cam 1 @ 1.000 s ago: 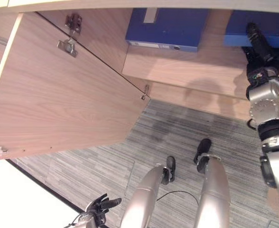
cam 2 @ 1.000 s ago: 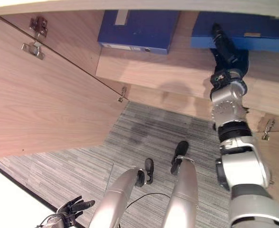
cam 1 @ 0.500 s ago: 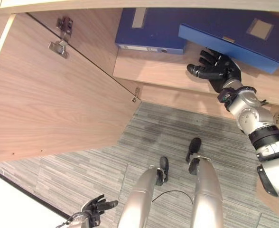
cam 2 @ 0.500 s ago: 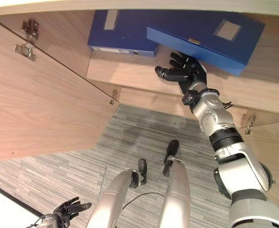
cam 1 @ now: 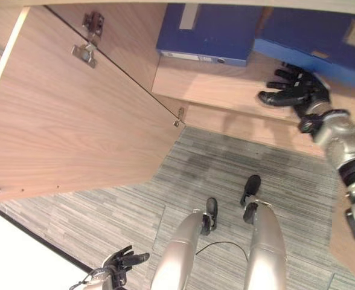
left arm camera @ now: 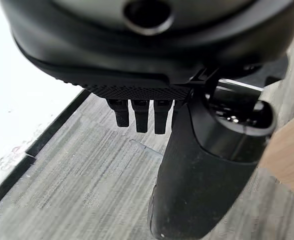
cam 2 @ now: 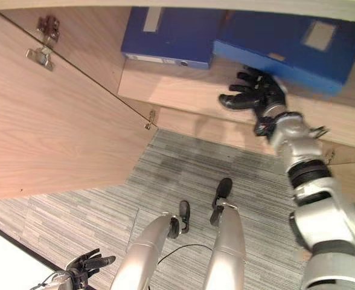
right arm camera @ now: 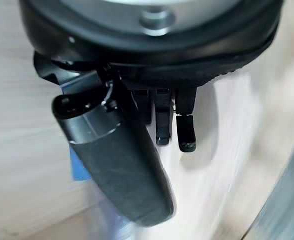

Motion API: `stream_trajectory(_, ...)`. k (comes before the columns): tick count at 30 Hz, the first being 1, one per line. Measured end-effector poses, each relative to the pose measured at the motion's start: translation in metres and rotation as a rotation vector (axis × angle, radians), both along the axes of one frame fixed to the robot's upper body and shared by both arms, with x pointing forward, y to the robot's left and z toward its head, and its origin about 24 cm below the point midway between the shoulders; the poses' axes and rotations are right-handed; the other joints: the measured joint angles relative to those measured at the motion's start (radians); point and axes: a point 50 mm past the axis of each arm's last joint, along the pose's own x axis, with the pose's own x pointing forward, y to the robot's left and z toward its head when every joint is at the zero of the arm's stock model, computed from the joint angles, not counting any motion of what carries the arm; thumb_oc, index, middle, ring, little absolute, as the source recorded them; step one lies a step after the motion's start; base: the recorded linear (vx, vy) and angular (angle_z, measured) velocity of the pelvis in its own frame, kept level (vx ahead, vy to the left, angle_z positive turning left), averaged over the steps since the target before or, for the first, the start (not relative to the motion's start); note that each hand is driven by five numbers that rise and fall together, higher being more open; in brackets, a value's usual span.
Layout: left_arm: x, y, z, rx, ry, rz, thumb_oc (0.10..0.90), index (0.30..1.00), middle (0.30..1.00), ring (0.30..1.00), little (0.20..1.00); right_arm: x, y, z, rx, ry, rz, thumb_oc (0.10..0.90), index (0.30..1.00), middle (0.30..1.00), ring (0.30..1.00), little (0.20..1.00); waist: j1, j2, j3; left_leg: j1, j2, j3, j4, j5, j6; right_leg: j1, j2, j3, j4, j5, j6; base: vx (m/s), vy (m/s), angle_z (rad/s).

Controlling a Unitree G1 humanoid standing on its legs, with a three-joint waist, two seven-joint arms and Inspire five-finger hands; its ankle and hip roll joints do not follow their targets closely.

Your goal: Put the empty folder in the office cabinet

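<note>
Right hand [cam 2: 256, 93] spread, fingers relaxed, just below the near edge of the tilted blue folder [cam 2: 286, 45] on the cabinet shelf [cam 2: 183, 90], beside a second folder [cam 2: 171, 36]. Door [cam 1: 75, 121] open. Left hand [cam 1: 122, 263] low, fingers loosely spread above carpet [cam 1: 226, 175].

Two folders [cam 2: 172, 31] [cam 2: 292, 42] lie side by side in cabinet [cam 2: 183, 90].

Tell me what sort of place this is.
Most likely an office. A wood-grain cabinet stands open, its door swung wide, with two blue folders lying on its shelf. The floor is grey striped carpet tile, typical of workplaces. The right hand is open by the shelf.
</note>
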Motion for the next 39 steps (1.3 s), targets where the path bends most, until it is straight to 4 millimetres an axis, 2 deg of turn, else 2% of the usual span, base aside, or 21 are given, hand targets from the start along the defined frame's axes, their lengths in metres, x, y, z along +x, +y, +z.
stream_trajectory(1, -0.001, 0.0, 0.0, 0.003, 0.005, 0.002, 0.8, 0.9, 0.9, 0.9, 0.9, -0.002, -0.008, 0.011, -0.127, 0.005, -0.056, 0.8, 0.9, 0.9, 0.9, 0.9, -0.006, -0.007, 0.003, 0.002, 0.0, 0.0, 0.0, 0.0, 0.001, 0.005, 0.002, 0.0, -0.008, 0.006, -0.002, -0.02, -0.011, -0.05)
stream_trajectory(2, -0.001, 0.002, 0.0, 0.009, 0.004, 0.002, 0.8, 0.9, 0.9, 0.9, 0.9, -0.001, -0.012, 0.025, -0.409, 0.066, -0.144, 0.8, 0.9, 0.9, 0.9, 0.9, -0.024, -0.018, 0.009, 0.002, 0.0, 0.003, -0.001, 0.003, 0.004, 0.009, 0.001, 0.001, -0.016, 0.014, -0.003, -0.02, -0.011, -0.05)
stream_trajectory(4, 0.002, 0.0, 0.001, 0.009, -0.003, -0.002, 0.8, 0.9, 0.9, 0.9, 0.9, -0.001, -0.019, 0.029, -0.512, 0.089, -0.199, 0.8, 0.9, 0.9, 0.9, 0.9, -0.026, -0.024, 0.01, -0.003, 0.0, 0.004, 0.0, 0.006, 0.007, 0.009, 0.003, 0.001, -0.029, 0.024, 0.006, -0.01, 0.001, -0.05)
stream_trajectory(5, 0.003, -0.001, 0.001, 0.015, -0.001, -0.008, 0.8, 0.9, 0.9, 0.9, 0.9, 0.003, -0.017, 0.038, -0.671, 0.121, -0.261, 0.8, 0.9, 0.9, 0.9, 0.9, -0.031, -0.024, 0.01, -0.01, 0.002, 0.009, -0.005, 0.014, 0.011, 0.01, 0.009, 0.002, -0.054, 0.044, 0.018, -0.01, 0.009, -0.08)
stream_trajectory(8, 0.006, -0.001, 0.002, 0.027, -0.009, -0.005, 0.8, 0.9, 0.9, 0.9, 0.9, 0.002, -0.024, 0.039, -0.802, 0.17, -0.349, 0.8, 0.9, 0.9, 0.9, 0.9, -0.023, -0.024, 0.01, -0.011, -0.001, 0.013, -0.015, 0.025, 0.023, 0.017, 0.009, 0.003, -0.082, 0.062, 0.044, 0.0, 0.004, -0.02)
stream_trajectory(11, 0.006, -0.001, 0.002, 0.028, -0.008, -0.006, 0.8, 0.9, 0.9, 0.9, 0.9, 0.001, -0.027, 0.039, -0.853, 0.186, -0.399, 0.8, 0.9, 0.9, 0.9, 0.9, -0.023, -0.024, 0.01, -0.012, -0.004, 0.02, -0.025, 0.037, 0.027, 0.017, 0.009, 0.01, -0.099, 0.076, 0.062, 0.0, 0.0, 0.0)
stream_trajectory(14, 0.005, -0.001, 0.001, 0.028, -0.005, -0.009, 0.8, 0.9, 0.9, 0.9, 0.9, 0.002, -0.026, 0.04, -0.84, 0.179, -0.393, 0.8, 0.9, 0.9, 0.9, 0.9, -0.024, -0.025, 0.011, -0.012, -0.011, 0.023, -0.027, 0.04, 0.027, 0.018, 0.009, 0.022, -0.106, 0.084, 0.054, -0.01, -0.007, -0.01)
stream_trajectory(18, 0.004, 0.0, 0.001, 0.025, 0.002, -0.013, 0.8, 0.9, 0.9, 0.9, 0.9, 0.004, -0.015, 0.04, -0.732, 0.15, -0.308, 0.8, 0.9, 0.9, 0.9, 0.9, -0.032, -0.031, 0.015, -0.007, -0.01, 0.037, -0.026, 0.039, 0.03, 0.024, 0.014, 0.032, -0.114, 0.102, 0.037, -0.02, -0.007, -0.08)
stream_trajectory(21, 0.005, 0.001, 0.002, 0.027, -0.003, -0.015, 0.8, 0.9, 0.9, 0.9, 0.9, 0.001, -0.015, 0.04, -0.716, 0.16, -0.26, 0.8, 0.9, 0.9, 0.9, 0.9, -0.035, -0.039, 0.02, -0.002, -0.011, 0.041, -0.025, 0.038, 0.031, 0.028, 0.015, 0.037, -0.115, 0.107, 0.028, -0.02, -0.001, -0.03)
stream_trajectory(24, 0.008, 0.001, 0.003, 0.011, -0.012, -0.028, 0.8, 0.9, 0.9, 0.9, 0.9, -0.002, -0.005, 0.025, -0.806, 0.216, -0.138, 0.8, 0.9, 0.9, 0.9, 0.9, -0.041, -0.044, 0.02, 0.02, -0.011, 0.04, -0.024, 0.037, 0.033, 0.055, 0.017, 0.037, -0.122, 0.109, 0.024, 0.0, 0.0, 0.0)
stream_trajectory(26, 0.008, 0.002, 0.004, 0.006, -0.021, -0.042, 0.8, 0.9, 0.9, 0.9, 0.9, -0.007, 0.012, -0.004, -0.858, 0.3, 0.038, 0.8, 0.9, 0.9, 0.9, 0.9, -0.054, -0.06, 0.019, 0.04, -0.009, 0.042, -0.028, 0.035, 0.034, 0.077, 0.019, 0.037, -0.139, 0.108, 0.025, -0.03, 0.021, -0.06)
stream_trajectory(28, 0.012, 0.003, 0.006, 0.017, -0.03, -0.067, 0.8, 0.9, 0.9, 0.9, 0.9, -0.01, 0.018, -0.007, -0.871, 0.303, 0.087, 0.8, 0.9, 0.9, 0.9, 0.9, -0.055, -0.062, 0.02, 0.039, -0.005, 0.044, -0.028, 0.035, 0.034, 0.08, 0.022, 0.035, -0.149, 0.108, 0.033, -0.01, 0.006, -0.04)
stream_trajectory(30, 0.018, 0.007, 0.01, 0.023, -0.048, -0.095, 0.8, 0.9, 0.9, 0.9, 0.9, -0.021, 0.035, -0.016, -0.919, 0.361, 0.246, 0.8, 0.9, 0.9, 0.9, 0.9, -0.053, -0.063, 0.02, 0.039, 0.0, 0.04, -0.028, 0.034, 0.036, 0.089, 0.026, 0.024, -0.162, 0.109, 0.037, 0.0, 0.0, 0.0)
stream_trajectory(35, 0.018, 0.014, 0.013, 0.046, -0.042, -0.134, 0.8, 0.9, 0.9, 0.9, 0.9, -0.025, 0.048, -0.026, -0.917, 0.427, 0.386, 0.8, 0.9, 0.9, 0.9, 0.9, -0.047, -0.067, 0.02, 0.033, 0.005, 0.035, -0.037, 0.047, 0.03, 0.092, 0.034, 0.018, -0.185, 0.105, 0.05, -0.03, 0.011, 0.01)
stream_trajectory(37, 0.019, 0.014, 0.013, 0.046, -0.044, -0.14, 0.8, 0.9, 0.9, 0.9, 0.9, -0.022, 0.056, -0.052, -0.914, 0.532, 0.463, 0.8, 0.9, 0.9, 0.9, 0.9, -0.044, -0.068, 0.02, 0.032, 0.005, 0.034, -0.045, 0.057, 0.031, 0.094, 0.033, 0.014, -0.198, 0.109, 0.055, 0.0, 0.0, 0.0)
stream_trajectory(38, 0.02, 0.013, 0.013, 0.045, -0.045, -0.145, 0.8, 0.9, 0.9, 0.9, 0.9, -0.021, 0.06, -0.072, -0.914, 0.589, 0.501, 0.8, 0.9, 0.9, 0.9, 0.9, -0.042, -0.068, 0.021, 0.032, 0.004, 0.033, -0.056, 0.064, 0.031, 0.096, 0.034, 0.008, -0.213, 0.109, 0.055, 0.0, 0.0, 0.0)
stream_trajectory(39, 0.02, 0.013, 0.013, 0.042, -0.047, -0.147, 0.8, 0.9, 0.9, 0.9, 0.9, -0.022, 0.063, -0.08, -0.925, 0.615, 0.524, 0.8, 0.9, 0.9, 0.9, 0.9, -0.04, -0.068, 0.024, 0.031, 0.005, 0.034, -0.06, 0.067, 0.031, 0.097, 0.033, 0.003, -0.218, 0.109, 0.055, 0.0, 0.0, 0.0)
